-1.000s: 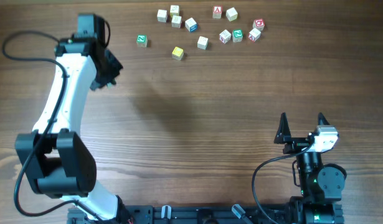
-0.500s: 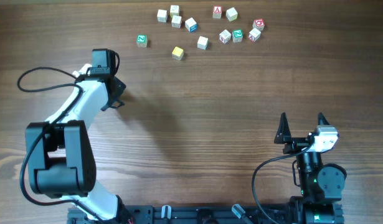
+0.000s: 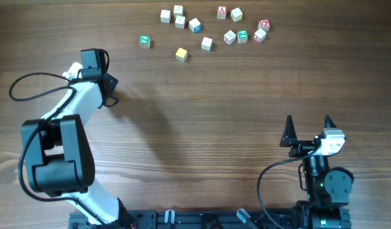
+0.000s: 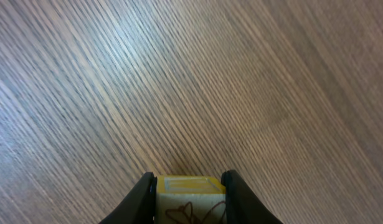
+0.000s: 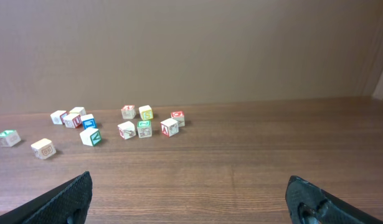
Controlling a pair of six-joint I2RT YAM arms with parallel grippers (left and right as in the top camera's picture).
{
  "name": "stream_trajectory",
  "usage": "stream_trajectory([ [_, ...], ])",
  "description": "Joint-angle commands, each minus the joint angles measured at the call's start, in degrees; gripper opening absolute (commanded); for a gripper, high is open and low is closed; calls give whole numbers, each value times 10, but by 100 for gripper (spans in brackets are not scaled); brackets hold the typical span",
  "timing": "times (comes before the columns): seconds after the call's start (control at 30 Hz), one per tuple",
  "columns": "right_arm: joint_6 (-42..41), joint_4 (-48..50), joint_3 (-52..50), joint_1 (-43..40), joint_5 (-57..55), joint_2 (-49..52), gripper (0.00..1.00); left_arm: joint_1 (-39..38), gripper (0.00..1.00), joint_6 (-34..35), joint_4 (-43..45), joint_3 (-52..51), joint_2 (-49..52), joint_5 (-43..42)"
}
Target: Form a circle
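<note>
Wood-grain table [image 4: 179,74] under left gripper [image 4: 189,182], clenched on a half-cropped yellow cube [image 4: 188,194]; right gripper [image 3: 308,122] gapes.

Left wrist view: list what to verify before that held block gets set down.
1. Grip: left end effector shut on the yellow block: ok.
2. Space: table ahead of the held block is bare: ok.
3. Other arm: right end effector open, far from the blocks: ok.
4. Circle: loose blocks lie scattered along the far edge, no ring: not ok.
5. Whether the held block touches the table: cannot tell.
</note>
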State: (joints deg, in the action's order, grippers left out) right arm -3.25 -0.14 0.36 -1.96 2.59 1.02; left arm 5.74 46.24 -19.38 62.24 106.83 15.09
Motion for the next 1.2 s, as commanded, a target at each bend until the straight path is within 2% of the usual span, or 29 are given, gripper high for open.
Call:
stream_trajectory([
  [0.0, -8, 2, 0, -2, 7, -2, 100, 2, 27, 9, 8, -2, 21, -5],
  [0.07, -8, 2, 0, -2, 7, -2, 100, 2, 32, 9, 12, -2, 21, -5],
  [0.1, -8, 2, 0, -2, 7, -2, 100, 2, 43, 9, 14, -2, 21, -7],
  [0.17, -8, 2, 0, -3, 7, -2, 100, 2, 47, 9, 23, -1, 21, -15],
  [0.2, -8, 2, 0, -2, 7, -2, 100, 2, 53, 9, 27, -1, 21, -26],
  [0.23, -8, 2, 0, -3, 7, -2, 100, 2, 66, 9, 34, 0, 21, -47],
  [0.3, -8, 2, 0, -2, 7, -2, 100, 2, 72, 6, 35, 10, 16, -63],
  [0.37, -8, 2, 0, -2, 7, -2, 100, 2, 94, -13, 28, 31, -12, -90],
  [0.4, -9, 2, 0, -2, 7, -2, 100, 2, 100, -24, 22, 41, -28, -92],
  [0.63, -8, 2, 0, -2, 7, -2, 100, -7, 100, -106, -27, 137, -214, -103],
  [0.87, -8, 2, 0, -2, 7, -2, 100, -40, 100, -144, -27, 155, -336, -104],
  [1.0, -8, 2, 0, -2, 7, -2, 100, -89, 100, -202, 16, 155, -315, -106],
  [1.07, -8, 2, 0, -2, 7, -2, 100, -117, 100, -232, 66, 155, -270, -106],
  [1.17, -8, 2, 0, -2, 7, -2, 100, -135, 100, -238, 120, 157, -183, -106],
])
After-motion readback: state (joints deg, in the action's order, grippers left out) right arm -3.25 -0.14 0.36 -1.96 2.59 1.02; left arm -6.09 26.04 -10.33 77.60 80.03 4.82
